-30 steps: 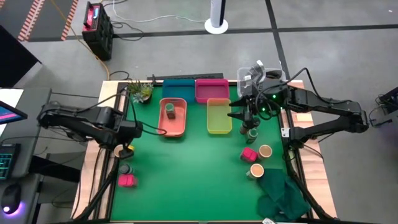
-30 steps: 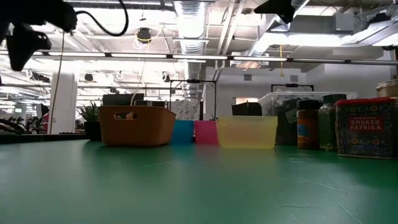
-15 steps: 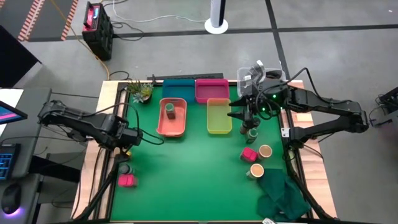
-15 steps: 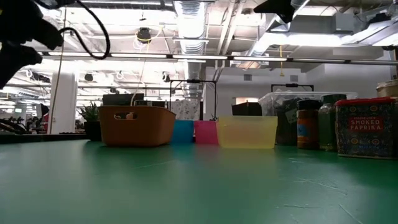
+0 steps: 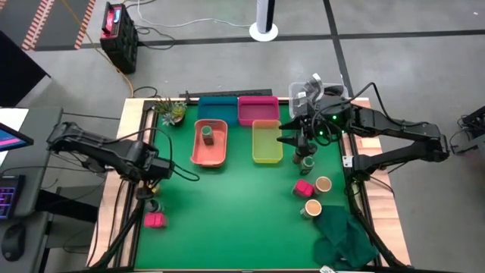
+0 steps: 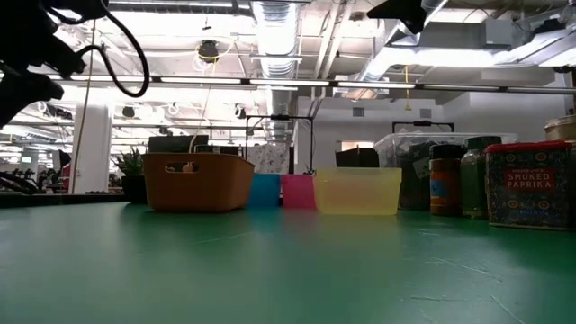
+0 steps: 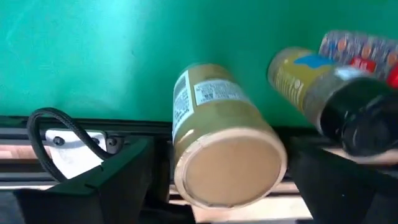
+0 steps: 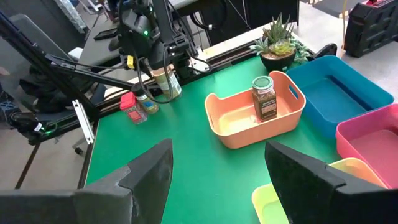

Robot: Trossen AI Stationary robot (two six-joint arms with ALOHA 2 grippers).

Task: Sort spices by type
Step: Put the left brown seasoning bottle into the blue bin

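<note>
Spices at the table's left edge matter most now: a tan-topped jar [image 7: 221, 134] stands upright directly between the wide-open fingers of the left gripper [image 5: 151, 180], its long axis vertical, with a dark-capped bottle [image 7: 329, 93] just beside it and a pink box [image 5: 154, 220] near. I judge the left arm far nearer than the right. Farther off, the right gripper [image 5: 297, 142] hangs partly open and empty over more jars [image 5: 307, 161]. Beyond lie the green mat [image 5: 235, 205], an orange tray [image 5: 220, 155] holding one green-topped jar [image 8: 265, 97], and the room.
</note>
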